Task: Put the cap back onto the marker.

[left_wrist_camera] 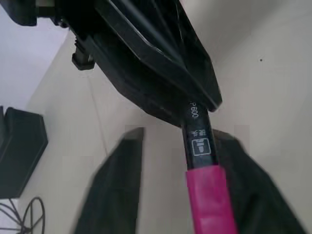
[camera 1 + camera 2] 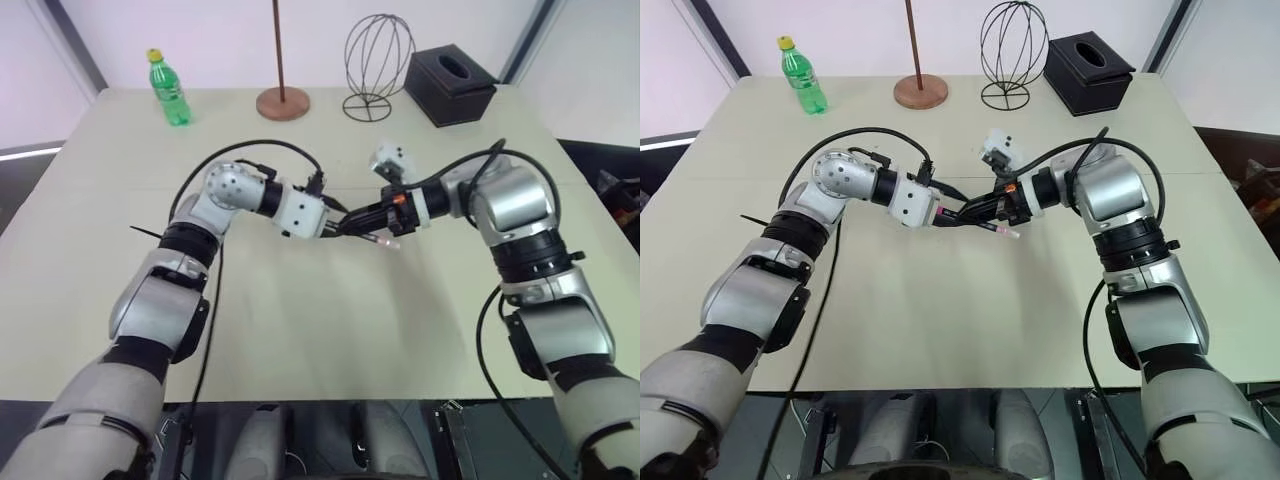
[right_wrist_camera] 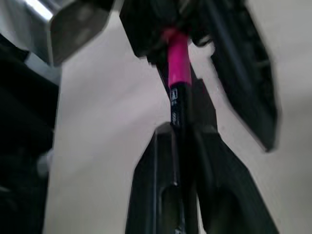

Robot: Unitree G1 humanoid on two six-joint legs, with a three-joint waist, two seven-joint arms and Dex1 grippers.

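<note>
A pale beige table is filling most of the scene, with white walls behind it and dark floor showing past the right edge. Over the middle of it the two grippers are meeting tip to tip above the surface.

The right gripper is clamping down on the marker, its two fingers pressed tight along the dark barrel. The left gripper is sitting with its fingers spread apart, one on each side of the cap, with a clear gap on one side, so it's released rather than squeezing.

From the head views you're only getting a tiny pinkish stub poking out below the joined fingertips, so you can't really judge the fit there. The wrist views are giving the real story: the bright pink cap is sitting on the end of the marker, flush against the black barrel. The left wrist view is also showing white print on the barrel, something like "600" plus a small icon; the rest is too blurry to read.

Further back, a green bottle with a yellow top is standing at the far left, then a brown rod on a round base, a wire frame, and a black tissue box at the far right.
</note>
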